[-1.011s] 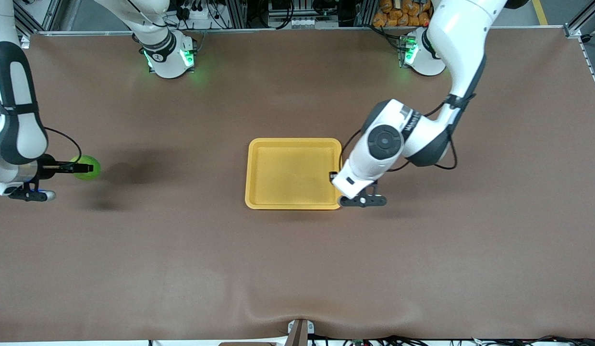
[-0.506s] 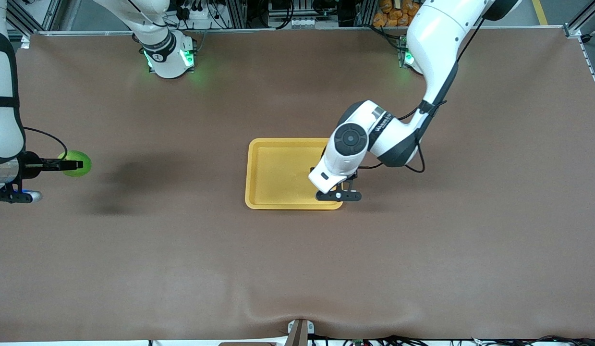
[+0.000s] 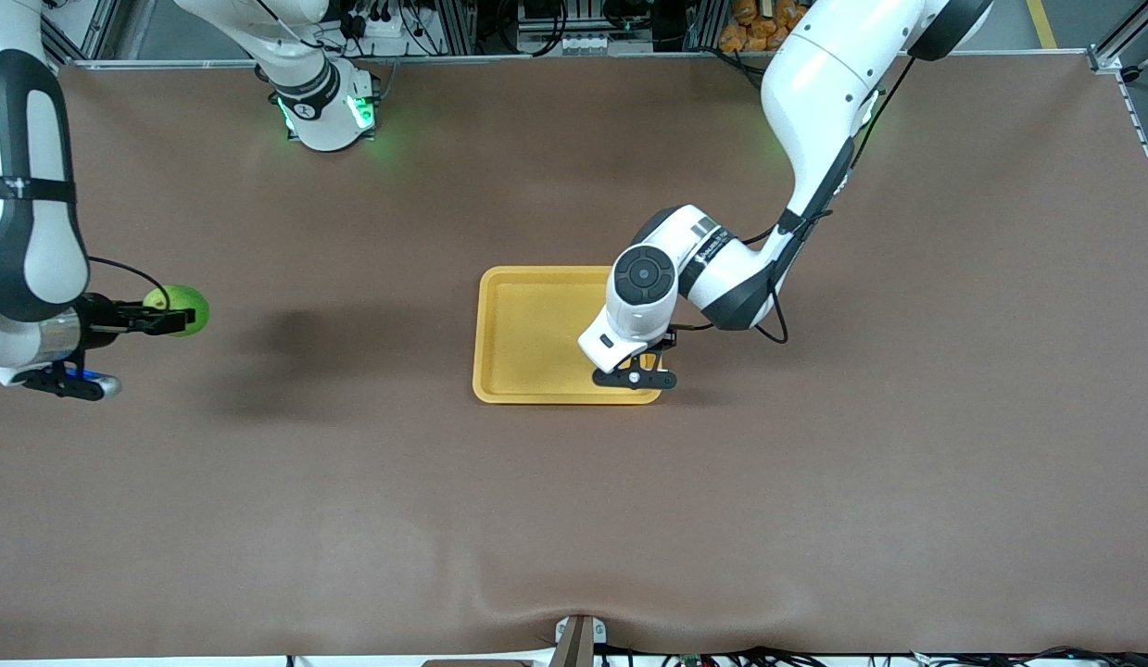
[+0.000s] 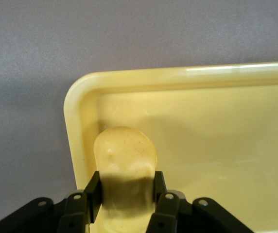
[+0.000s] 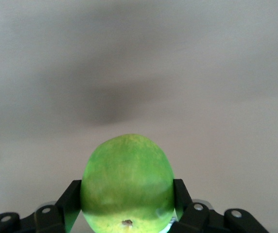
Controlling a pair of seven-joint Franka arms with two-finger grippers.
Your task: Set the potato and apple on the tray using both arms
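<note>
Over the tray's [image 3: 536, 333] corner toward the left arm's end, we hold the potato [image 4: 125, 162] pinched in the left pincer [image 4: 124, 204]; released off-centre, we judge it could roll against the low rim. Well apart, above the counter [image 3: 574, 519], our right pincer [image 5: 127, 204] clamps the apple [image 3: 178, 309], whose round shape could slip during the carry.

Table [image 3: 351, 519]: matt brown covering, cloth-like, faintly rippled at the camera-side edge. Tray [image 4: 187, 77]: smooth yellow plastic, soft sheen on the rim. Potato [image 4: 124, 155]: matt yellow skin, few small specks. Apple [image 5: 127, 179]: smooth green skin, slight gloss. Arms [image 3: 814, 83]: glossy white shells; end effector fingers [image 4: 164, 206] matt black.
</note>
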